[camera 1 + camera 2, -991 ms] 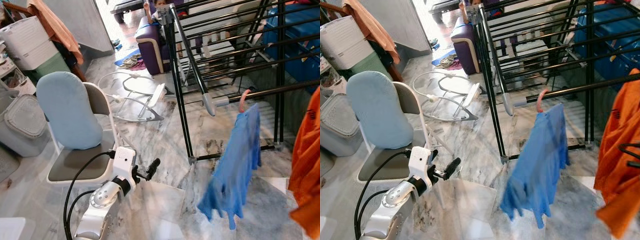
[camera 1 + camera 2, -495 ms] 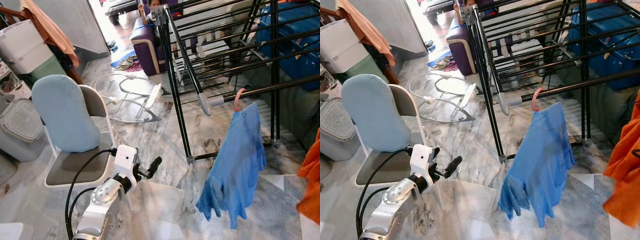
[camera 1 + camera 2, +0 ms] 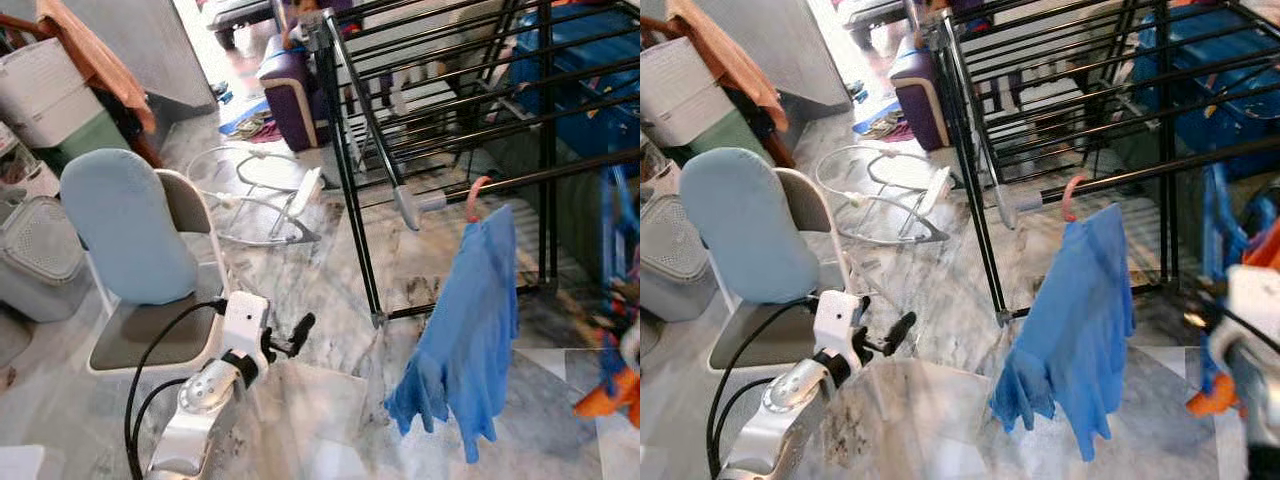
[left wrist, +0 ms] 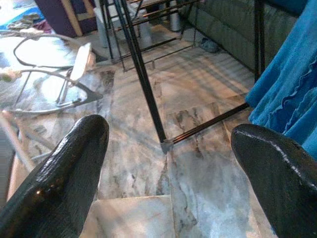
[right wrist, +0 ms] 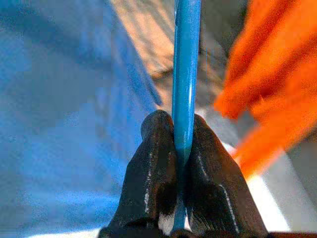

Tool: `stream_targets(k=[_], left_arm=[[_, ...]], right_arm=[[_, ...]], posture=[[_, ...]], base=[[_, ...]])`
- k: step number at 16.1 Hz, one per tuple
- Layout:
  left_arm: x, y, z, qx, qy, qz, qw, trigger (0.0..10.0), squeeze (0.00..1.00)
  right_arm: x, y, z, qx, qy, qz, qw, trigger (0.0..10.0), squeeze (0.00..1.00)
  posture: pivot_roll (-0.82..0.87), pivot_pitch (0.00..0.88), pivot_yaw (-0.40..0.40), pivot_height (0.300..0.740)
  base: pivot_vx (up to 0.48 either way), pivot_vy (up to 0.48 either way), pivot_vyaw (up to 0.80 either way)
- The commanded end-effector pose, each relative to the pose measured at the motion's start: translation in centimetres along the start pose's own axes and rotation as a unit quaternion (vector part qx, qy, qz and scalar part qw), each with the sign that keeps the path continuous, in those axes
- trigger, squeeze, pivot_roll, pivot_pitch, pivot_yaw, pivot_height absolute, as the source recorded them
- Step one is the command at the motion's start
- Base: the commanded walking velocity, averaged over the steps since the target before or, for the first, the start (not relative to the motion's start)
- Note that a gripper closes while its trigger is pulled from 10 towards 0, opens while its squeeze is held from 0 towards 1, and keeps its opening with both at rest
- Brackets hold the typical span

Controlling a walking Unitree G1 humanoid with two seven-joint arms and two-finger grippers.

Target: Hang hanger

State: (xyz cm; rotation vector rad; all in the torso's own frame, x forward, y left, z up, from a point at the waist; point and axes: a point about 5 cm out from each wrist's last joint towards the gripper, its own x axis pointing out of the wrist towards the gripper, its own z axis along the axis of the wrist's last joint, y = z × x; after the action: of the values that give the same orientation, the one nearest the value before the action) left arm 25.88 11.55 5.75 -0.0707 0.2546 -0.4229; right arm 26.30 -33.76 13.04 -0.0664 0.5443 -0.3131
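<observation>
in your right wrist view, the right gripper (image 5: 182, 148) is pinching a blue hanger (image 5: 186, 64) between its two black fingers (image 5: 153, 173), pressed together on the thin bar, with orange cloth (image 5: 262, 89) at the upper right of that frame and blue fabric at its left. your head views are showing that side as a blur: at the right edge of the right eye frame, a smeared blue hanger shape (image 3: 1220, 235) and an orange patch (image 3: 1212, 402) are sitting beside the rack.

in the lower left of the left eye frame, the left gripper (image 3: 290, 340) is hanging over the marble floor (image 3: 330, 290), and your left wrist view is showing its fingers (image 4: 69, 168) spread well apart, with nothing between them.

you are seeing one black drying rack (image 3: 350, 170), one blue garment (image 3: 465, 330) hanging from a pink hook (image 3: 476, 195) on the rack's rail, and one folding chair (image 3: 130, 250) at centre left.
</observation>
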Motion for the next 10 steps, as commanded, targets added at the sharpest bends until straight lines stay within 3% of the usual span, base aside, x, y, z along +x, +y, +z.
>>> stream_targets(k=[1, 5, 9, 10], left_arm=[[-0.6, 1.0, 0.1, 0.011, 0.003, 0.021, 1.0, 10.0, 0.0], [-1.5, 1.2, -0.1, 0.013, 0.007, 0.03, 0.999, 10.0, 0.0], [-2.6, 1.7, 0.2, 0.016, 0.006, 0.036, 0.999, 10.0, 0.0], [-3.2, 2.1, 0.0, 0.018, 0.01, 0.047, 0.999, 10.0, 0.0]], right_arm=[[0.6, 1.7, 0.8, -0.002, -0.014, 0.037, 0.999, 10.0, 0.0], [2.4, 4.7, 3.6, -0.008, -0.029, 0.102, 0.994, 10.0, 0.0], [3.9, 5.4, 5.6, -0.008, -0.026, 0.127, 0.992, 10.0, 0.0], [4.3, 5.3, 5.3, 0.019, -0.008, 0.13, 0.991, 10.0, 0.0]], posture=[[-0.22, 0.0, 0.188, 0.74], [-0.18, 0.0, 0.18, 0.74], [-0.13, 0.0, 0.167, 0.74], [-0.11, 0.0, 0.156, 0.74]], base=[[0.0, 0.0, 0.0], [0.0, 0.0, 0.0], [0.0, 0.0, 0.0], [0.0, 0.0, 0.0]])
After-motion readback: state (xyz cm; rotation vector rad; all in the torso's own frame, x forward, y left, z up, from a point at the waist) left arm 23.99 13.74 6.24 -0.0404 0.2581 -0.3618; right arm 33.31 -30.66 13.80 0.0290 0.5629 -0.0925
